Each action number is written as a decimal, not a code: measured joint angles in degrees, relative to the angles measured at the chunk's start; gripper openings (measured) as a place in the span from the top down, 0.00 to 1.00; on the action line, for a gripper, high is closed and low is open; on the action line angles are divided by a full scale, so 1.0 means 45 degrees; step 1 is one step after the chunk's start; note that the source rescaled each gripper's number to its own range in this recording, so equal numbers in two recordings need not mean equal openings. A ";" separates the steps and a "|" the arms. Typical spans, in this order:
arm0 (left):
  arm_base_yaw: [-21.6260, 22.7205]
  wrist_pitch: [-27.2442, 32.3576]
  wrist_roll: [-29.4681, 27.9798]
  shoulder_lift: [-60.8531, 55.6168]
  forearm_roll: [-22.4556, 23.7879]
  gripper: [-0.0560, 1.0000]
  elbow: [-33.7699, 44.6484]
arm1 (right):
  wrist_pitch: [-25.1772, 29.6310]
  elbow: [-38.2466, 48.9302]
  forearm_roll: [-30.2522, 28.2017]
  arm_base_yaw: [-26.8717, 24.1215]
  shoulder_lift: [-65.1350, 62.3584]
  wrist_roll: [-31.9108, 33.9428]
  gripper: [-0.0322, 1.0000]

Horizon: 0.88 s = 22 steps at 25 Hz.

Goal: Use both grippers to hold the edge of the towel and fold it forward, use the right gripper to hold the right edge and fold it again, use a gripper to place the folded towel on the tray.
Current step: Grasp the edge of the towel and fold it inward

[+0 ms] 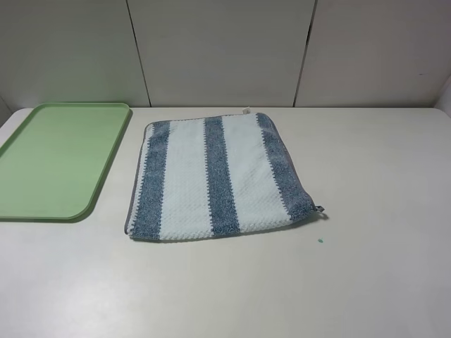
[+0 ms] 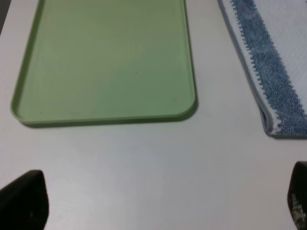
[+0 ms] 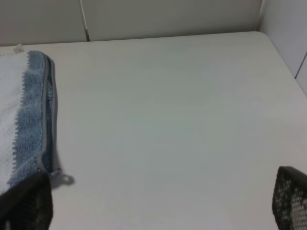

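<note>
The towel (image 1: 215,176) lies flat in the middle of the bench (image 1: 366,274), its stripes running away from me. The tray (image 1: 113,158) sits just beside it on the left, not touching. I expect the cloth to be light, soft and completely limp. It will sag between two grip points and trail along the surface, though the waffle weave should stop it slipping out of a pinch.

The difficulty, I judge, is getting under it. The near hem (image 1: 211,237) crosses the stripe ends and lies tight against the bench, so I would pinch it close to each near corner and lift both sides evenly to keep the fold square. For the second fold, the right edge (image 1: 290,165) with its small loop (image 1: 319,209) gives a slightly raised lip to catch.

The left tool (image 2: 160,199) hangs above bare bench near the tray's corner, jaws spread wide and holding nothing. The right tool (image 3: 157,199) is just as wide open and empty, with one jaw tip close by the loop corner. Neither tool shows in the high view.
</note>
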 joint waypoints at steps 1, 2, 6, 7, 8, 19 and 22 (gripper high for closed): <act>0.0000 0.0000 0.0000 0.0000 0.0000 0.00 0.0000 | 0.0000 0.0000 0.0000 0.0000 0.0000 0.0000 0.00; 0.0000 0.0000 0.0000 0.0000 0.0000 0.00 0.0000 | 0.0000 0.0000 0.0000 0.0000 0.0000 0.0000 0.00; 0.0000 0.0000 0.0000 0.0000 0.0000 0.00 0.0000 | 0.0000 0.0000 0.0000 0.0000 0.0000 0.0000 0.00; 0.0000 0.0000 0.0000 0.0000 0.0000 0.00 0.0000 | 0.0000 0.0000 0.0000 0.0000 0.0000 0.0000 0.00; 0.0000 0.0000 0.0000 0.0000 0.0000 0.00 0.0000 | 0.0000 0.0000 0.0000 0.0000 0.0000 0.0000 0.00; 0.0000 0.0000 0.0000 0.0000 0.0000 0.00 0.0000 | 0.0000 0.0000 0.0000 0.0000 0.0000 0.0000 0.00; 0.0000 0.0000 0.0000 0.0000 0.0000 0.00 0.0000 | 0.0000 0.0000 0.0000 0.0000 0.0000 0.0000 0.00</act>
